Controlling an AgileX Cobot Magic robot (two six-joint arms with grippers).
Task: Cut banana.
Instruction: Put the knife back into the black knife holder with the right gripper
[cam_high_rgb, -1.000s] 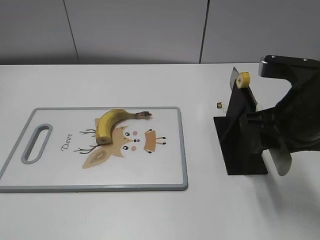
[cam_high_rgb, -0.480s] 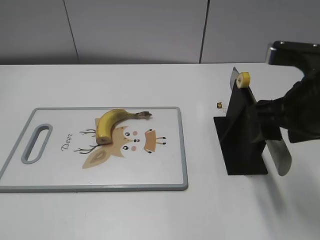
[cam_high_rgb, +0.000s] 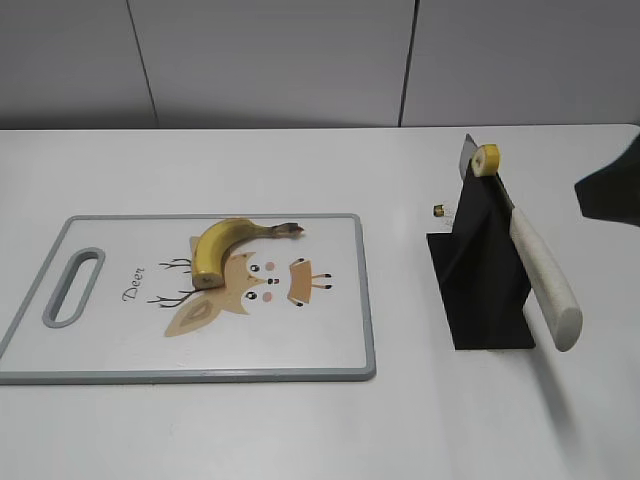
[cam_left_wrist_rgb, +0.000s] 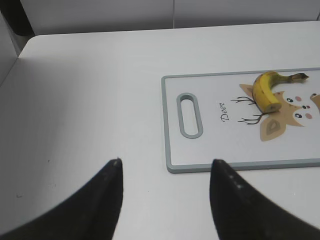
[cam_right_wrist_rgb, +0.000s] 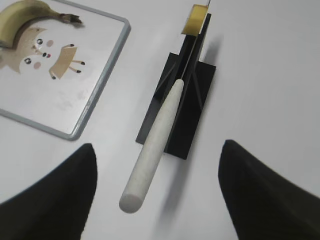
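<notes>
The banana lies curved on the deer-print cutting board, its cut end at the near left and its brown stem to the right. It also shows in the left wrist view and the right wrist view. The knife rests in a black stand, white handle sticking out toward the front. A banana slice clings to the blade's top. My right gripper is open and empty, hovering above the handle. My left gripper is open and empty, left of the board.
A tiny brown scrap lies on the white table just left of the stand. Only a dark piece of the right arm shows at the right edge of the exterior view. A grey wall runs behind the table.
My right gripper has let go of the knife handle and drawn back up and to the right, almost out of the exterior view. The knife stays in the stand.
</notes>
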